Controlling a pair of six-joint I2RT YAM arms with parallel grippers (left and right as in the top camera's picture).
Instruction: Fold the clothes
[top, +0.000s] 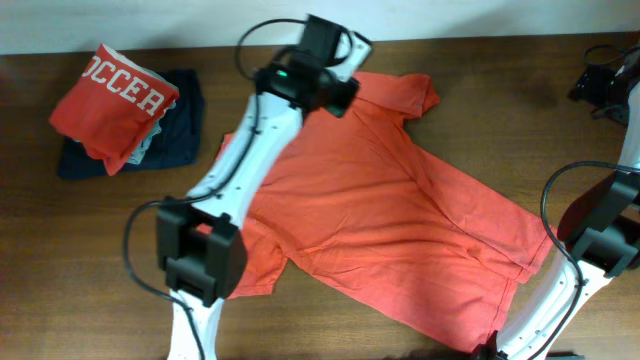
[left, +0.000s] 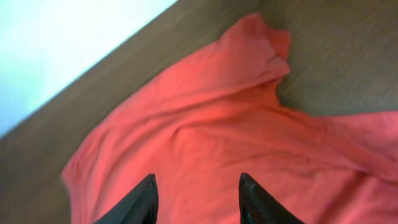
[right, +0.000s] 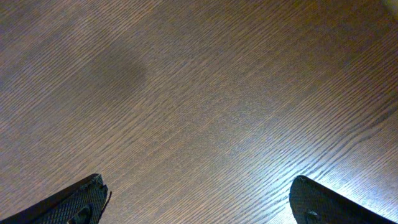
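Note:
A coral-red T-shirt (top: 400, 220) lies spread out and wrinkled across the middle of the wooden table, with no lettering showing. My left arm reaches over its upper part, and the left gripper (top: 335, 90) hangs above the cloth near the far edge. In the left wrist view the gripper (left: 197, 177) is open, its dark fingers (left: 252, 199) apart over red fabric (left: 205, 124), and a sleeve (left: 264, 46) lies beyond. The right gripper (top: 598, 85) is off the shirt at the far right. It stands wide open (right: 199, 179) over bare wood.
At the far left a folded red shirt (top: 115, 100) with white letters rests on a dark navy folded garment (top: 180, 135). The table's far edge (left: 93, 68) runs close behind the left gripper. The right arm's base (top: 465, 358) stands by the shirt's right hem.

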